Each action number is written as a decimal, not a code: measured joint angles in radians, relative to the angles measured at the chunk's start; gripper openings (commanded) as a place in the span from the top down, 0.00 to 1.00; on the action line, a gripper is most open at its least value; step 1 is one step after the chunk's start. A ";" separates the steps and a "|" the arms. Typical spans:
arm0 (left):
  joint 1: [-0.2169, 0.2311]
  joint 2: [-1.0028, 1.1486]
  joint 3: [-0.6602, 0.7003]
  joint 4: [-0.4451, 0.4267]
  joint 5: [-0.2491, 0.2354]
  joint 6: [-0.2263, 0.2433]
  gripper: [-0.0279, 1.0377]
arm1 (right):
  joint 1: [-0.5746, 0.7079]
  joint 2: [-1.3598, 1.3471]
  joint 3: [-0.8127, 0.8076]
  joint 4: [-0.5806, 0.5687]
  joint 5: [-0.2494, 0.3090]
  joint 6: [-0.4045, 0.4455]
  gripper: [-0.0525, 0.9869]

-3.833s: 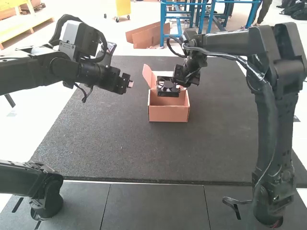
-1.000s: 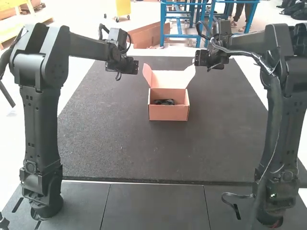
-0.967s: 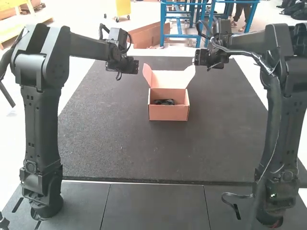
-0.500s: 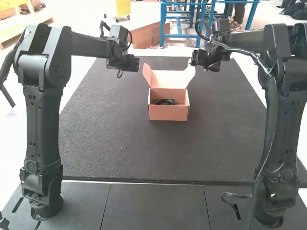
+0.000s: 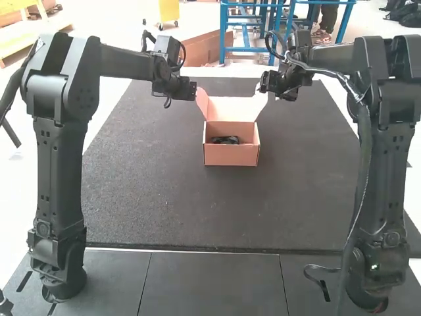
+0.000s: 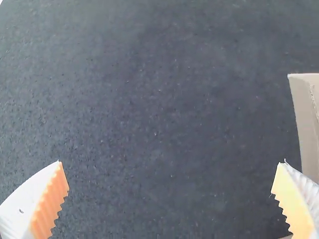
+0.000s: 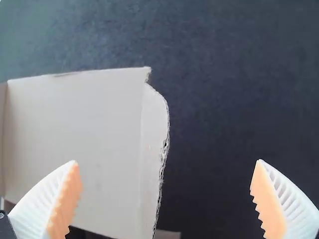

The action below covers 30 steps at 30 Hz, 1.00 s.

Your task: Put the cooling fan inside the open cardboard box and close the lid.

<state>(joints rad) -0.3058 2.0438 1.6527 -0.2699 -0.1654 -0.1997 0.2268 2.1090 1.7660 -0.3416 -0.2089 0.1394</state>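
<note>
Dark, grainy mat [image 5: 164, 197] spread across the worktop [image 5: 16, 197], pale at both sides. Smooth dark panels [image 5: 210, 283] along the near edge, split by thin seams. Bright, even light throughout, with soft shadows.

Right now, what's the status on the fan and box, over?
Left gripper open beside lid's left flap; right gripper open, astride right flap. Cooling fan inside cardboard box. Lid upright, not yet closed.

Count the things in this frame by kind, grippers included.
cardboard box, lid flaps up: 1
cooling fan, inside the box: 1
grippers, both open: 2, the left gripper and the right gripper
black mat: 1
Total: 5
</note>
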 measured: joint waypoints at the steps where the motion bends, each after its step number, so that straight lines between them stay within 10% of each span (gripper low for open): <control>1: -0.002 0.000 0.000 0.000 0.008 0.000 0.06 | 0.000 0.006 0.003 -0.002 -0.002 0.000 0.21; 30: -0.002 0.000 0.000 0.005 0.088 -0.004 0.06 | 0.000 0.017 0.019 0.000 -0.006 0.000 0.58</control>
<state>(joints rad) -0.3080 2.0438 1.6527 -0.2653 -0.0776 -0.2035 0.2268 2.1262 1.7855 -0.3420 -0.2150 0.1398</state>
